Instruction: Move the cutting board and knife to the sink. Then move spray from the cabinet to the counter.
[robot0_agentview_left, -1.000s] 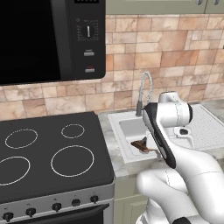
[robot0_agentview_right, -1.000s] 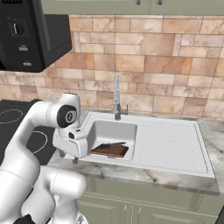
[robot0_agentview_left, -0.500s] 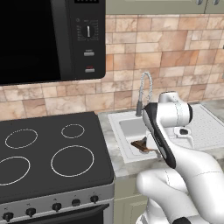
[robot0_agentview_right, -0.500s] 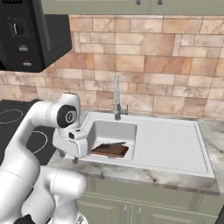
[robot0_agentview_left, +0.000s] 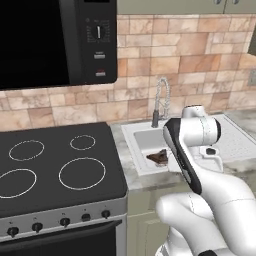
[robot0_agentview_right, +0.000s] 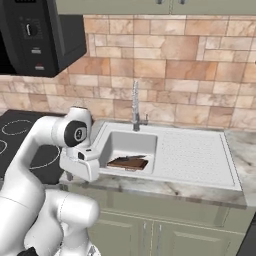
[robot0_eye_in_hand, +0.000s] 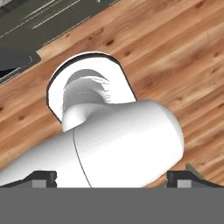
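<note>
The reddish-brown cutting board (robot0_agentview_right: 127, 163) lies tilted in the sink basin (robot0_agentview_right: 120, 145), also visible as the cutting board (robot0_agentview_left: 159, 157) from the left base view. A thin dark shape on its top edge looks like the knife (robot0_agentview_right: 133, 157). My gripper (robot0_eye_in_hand: 113, 178) is open, with its dark fingertips (robot0_eye_in_hand: 43, 177) far apart and nothing between them. It hangs in front of the counter (robot0_agentview_right: 240, 150), left of the sink, and points down at the wooden floor. The sage-green cabinet (robot0_agentview_right: 170, 5) above has its doors shut. The spray is out of view.
A curved steel faucet (robot0_agentview_right: 135, 105) stands behind the basin, with a ribbed drainboard (robot0_agentview_right: 192, 152) to its right. The black stovetop (robot0_agentview_left: 55, 165) lies to the left under a black microwave (robot0_agentview_left: 55, 40). My folded white arm (robot0_agentview_left: 187, 150) covers the sink's front edge.
</note>
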